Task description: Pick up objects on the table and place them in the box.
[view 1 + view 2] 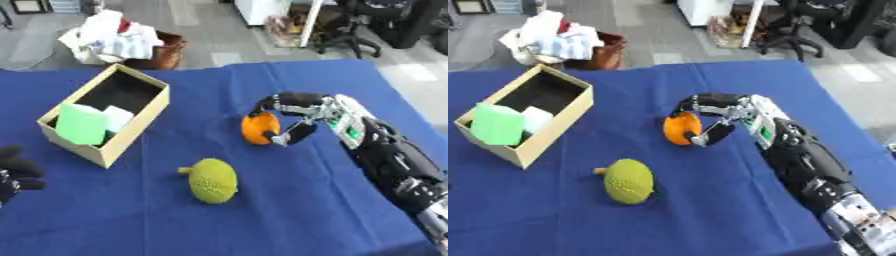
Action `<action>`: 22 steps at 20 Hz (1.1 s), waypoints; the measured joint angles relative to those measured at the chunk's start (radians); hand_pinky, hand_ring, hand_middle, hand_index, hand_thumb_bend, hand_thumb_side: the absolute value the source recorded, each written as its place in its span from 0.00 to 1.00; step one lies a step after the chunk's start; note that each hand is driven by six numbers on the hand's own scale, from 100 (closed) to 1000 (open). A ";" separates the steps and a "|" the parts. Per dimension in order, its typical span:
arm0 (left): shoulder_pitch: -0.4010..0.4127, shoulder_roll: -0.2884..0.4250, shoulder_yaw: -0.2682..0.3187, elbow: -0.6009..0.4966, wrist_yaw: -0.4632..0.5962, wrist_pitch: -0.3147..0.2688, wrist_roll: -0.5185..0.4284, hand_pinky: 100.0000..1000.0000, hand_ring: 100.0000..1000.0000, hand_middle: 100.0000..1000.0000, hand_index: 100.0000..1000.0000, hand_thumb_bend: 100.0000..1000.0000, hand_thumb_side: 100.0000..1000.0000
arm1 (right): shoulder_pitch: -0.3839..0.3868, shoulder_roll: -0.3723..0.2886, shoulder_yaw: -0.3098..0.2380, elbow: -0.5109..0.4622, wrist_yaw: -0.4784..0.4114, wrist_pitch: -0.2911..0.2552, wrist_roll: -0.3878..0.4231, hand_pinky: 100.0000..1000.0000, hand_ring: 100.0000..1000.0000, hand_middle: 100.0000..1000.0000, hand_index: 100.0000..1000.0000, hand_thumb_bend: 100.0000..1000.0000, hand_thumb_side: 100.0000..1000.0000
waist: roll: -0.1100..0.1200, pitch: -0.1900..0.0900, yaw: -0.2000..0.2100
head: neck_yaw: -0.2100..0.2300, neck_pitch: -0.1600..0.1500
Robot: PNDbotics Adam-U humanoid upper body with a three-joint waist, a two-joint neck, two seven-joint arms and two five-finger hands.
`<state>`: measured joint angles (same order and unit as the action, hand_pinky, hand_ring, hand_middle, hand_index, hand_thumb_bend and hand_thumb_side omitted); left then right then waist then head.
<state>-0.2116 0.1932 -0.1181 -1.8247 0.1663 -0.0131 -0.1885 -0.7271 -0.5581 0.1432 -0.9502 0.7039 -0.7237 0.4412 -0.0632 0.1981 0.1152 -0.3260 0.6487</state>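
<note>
A matt blue cloth [289, 210] covers the table, bearing a bumpy-skinned green fruit [213, 180] and cardboard box [140, 121].

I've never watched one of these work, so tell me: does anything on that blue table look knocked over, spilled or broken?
Nothing stands out. The box sits upright with a green block and a white one leaning inside. The bumpy green fruit lies on the cloth, and the right hand curls around the orange ball.

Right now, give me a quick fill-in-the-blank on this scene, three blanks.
1. The right robot hand curls round the ____ fruit.
2. The bumpy green fruit lies on the ____ cloth.
3. The green block sits inside the ____.

Missing words: orange; blue; box
</note>
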 measured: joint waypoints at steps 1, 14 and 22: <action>0.000 0.000 0.000 0.000 0.000 0.000 0.000 0.58 0.61 0.55 0.79 0.00 0.84 | -0.004 0.002 0.001 -0.001 0.003 -0.010 -0.010 0.78 0.76 0.49 0.64 0.00 0.14 | 0.000 0.000 0.001 | 0.000 0.000; 0.001 0.000 0.000 0.000 0.000 0.000 0.000 0.58 0.61 0.55 0.79 0.00 0.84 | -0.095 0.022 0.005 -0.025 0.024 -0.122 -0.122 0.71 0.63 0.32 0.45 0.00 0.11 | 0.000 0.000 0.002 | -0.005 0.000; 0.001 0.000 -0.001 0.000 0.000 0.002 -0.003 0.58 0.61 0.55 0.79 0.00 0.84 | -0.262 0.091 -0.045 0.041 -0.003 -0.131 -0.131 0.70 0.59 0.32 0.46 0.00 0.11 | 0.000 0.000 0.014 | -0.018 0.000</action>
<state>-0.2103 0.1931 -0.1191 -1.8247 0.1663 -0.0111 -0.1912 -0.9890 -0.4668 0.0984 -0.9094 0.7006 -0.8548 0.3101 -0.0630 0.1978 0.1293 -0.3437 0.6485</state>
